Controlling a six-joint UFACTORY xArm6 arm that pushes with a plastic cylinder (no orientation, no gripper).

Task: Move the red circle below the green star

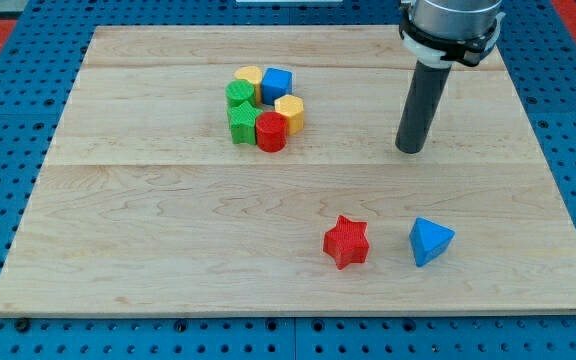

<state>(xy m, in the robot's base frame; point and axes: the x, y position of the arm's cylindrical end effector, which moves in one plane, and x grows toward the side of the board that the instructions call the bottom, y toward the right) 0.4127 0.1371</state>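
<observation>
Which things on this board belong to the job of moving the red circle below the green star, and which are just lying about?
Belong to the job:
red circle
green star
my tip, off to the cluster's right

Just lying about:
green block
yellow block
blue block
yellow hexagon
red star
blue triangle

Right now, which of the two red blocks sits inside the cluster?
The red circle, touching the green star at the cluster's lower edge. The red star lies alone beside the blue triangle.
</observation>
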